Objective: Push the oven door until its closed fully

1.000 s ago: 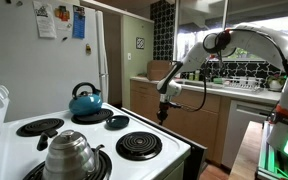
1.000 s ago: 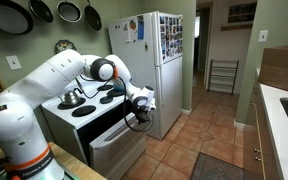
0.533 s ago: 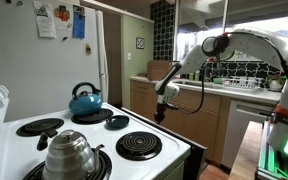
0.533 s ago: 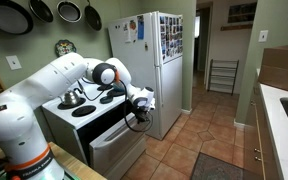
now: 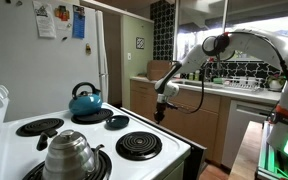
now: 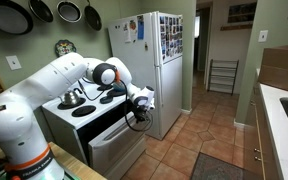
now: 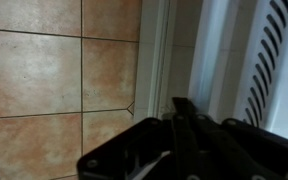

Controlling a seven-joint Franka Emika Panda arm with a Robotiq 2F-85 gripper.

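Observation:
The white range (image 6: pixel 84 112) stands beside the fridge, and its oven door (image 6: pixel 116 142) faces the tiled floor. The door looks almost upright, and I cannot tell whether a gap remains at its top. In the wrist view the door shows as a thin white vertical edge (image 7: pixel 160 50) next to a slotted vent panel (image 7: pixel 269 60). My gripper (image 6: pixel 141 100) is at the range's upper front corner, close to the door's top edge; contact is unclear. It hangs just beyond the stove's front edge (image 5: pixel 161 108). Its dark fingers (image 7: pixel 180 106) look shut and empty.
A blue kettle (image 5: pixel 84 100) and a steel pot (image 5: pixel 70 152) stand on the cooktop. A white fridge (image 6: pixel 156 60) is right beside the range. Tan cabinets (image 5: pixel 199 118) and a grey dishwasher (image 5: pixel 246 135) line the opposite wall, with tiled floor (image 6: pixel 199 140) between.
The gripper shifted slightly toward the range a second ago and has held still since. The door shows no visible movement.

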